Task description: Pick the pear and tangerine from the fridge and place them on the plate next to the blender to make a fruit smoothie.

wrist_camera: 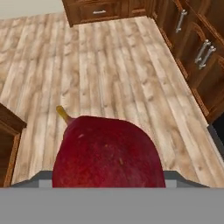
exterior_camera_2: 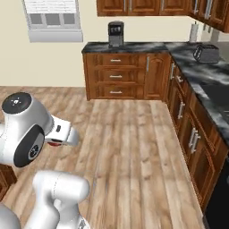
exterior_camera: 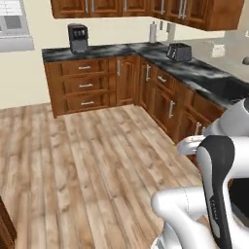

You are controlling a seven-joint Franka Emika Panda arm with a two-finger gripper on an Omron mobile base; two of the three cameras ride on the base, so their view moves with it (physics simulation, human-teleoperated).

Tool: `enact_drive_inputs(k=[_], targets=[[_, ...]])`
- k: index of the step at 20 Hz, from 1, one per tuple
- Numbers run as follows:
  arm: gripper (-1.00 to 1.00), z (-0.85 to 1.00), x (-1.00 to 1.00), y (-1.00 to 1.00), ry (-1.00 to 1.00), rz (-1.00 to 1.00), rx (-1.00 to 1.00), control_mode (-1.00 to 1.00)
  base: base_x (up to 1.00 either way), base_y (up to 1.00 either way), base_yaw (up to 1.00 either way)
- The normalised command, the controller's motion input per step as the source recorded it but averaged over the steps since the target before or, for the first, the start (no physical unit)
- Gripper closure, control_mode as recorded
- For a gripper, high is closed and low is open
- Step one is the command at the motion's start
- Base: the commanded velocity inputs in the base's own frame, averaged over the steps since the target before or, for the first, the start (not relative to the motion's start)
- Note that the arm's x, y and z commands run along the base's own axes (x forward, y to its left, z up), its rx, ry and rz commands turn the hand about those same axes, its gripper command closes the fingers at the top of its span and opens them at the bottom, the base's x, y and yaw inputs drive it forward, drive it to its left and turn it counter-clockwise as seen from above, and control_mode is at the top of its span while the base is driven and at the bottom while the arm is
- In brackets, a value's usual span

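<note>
A dark red pear (wrist_camera: 107, 153) with a short yellow stem sits right in front of the hand camera, above the wooden floor. My gripper (exterior_camera_2: 57, 139) is shut on it, and the fruit hides the fingertips. In the right base view a sliver of the red pear (exterior_camera_2: 54, 143) peeks out under the white hand, low at the left. The tangerine, fridge, plate and blender are out of view.
An L-shaped run of wooden cabinets with a dark marble counter (exterior_camera: 194, 73) fills the back and right. On it stand a coffee machine (exterior_camera: 78, 38) and a toaster (exterior_camera: 179, 51). Open wooden floor (exterior_camera_2: 129, 147) lies ahead. A dark cabinet corner (wrist_camera: 8, 144) is close at the left.
</note>
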Motion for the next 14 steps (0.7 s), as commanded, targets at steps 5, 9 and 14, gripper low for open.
enact_drive_inputs(k=[5,9,14], targets=[[1.0,0.0,0.0,0.0,0.0,0.0,0.0,1.0,0.15,0.31,0.81],[1.0,0.0,0.0,0.0,0.0,0.0,0.0,1.0,0.18,0.24,0.82],[1.0,0.0,0.0,0.0,0.0,0.0,0.0,1.0,0.29,0.19,0.78]])
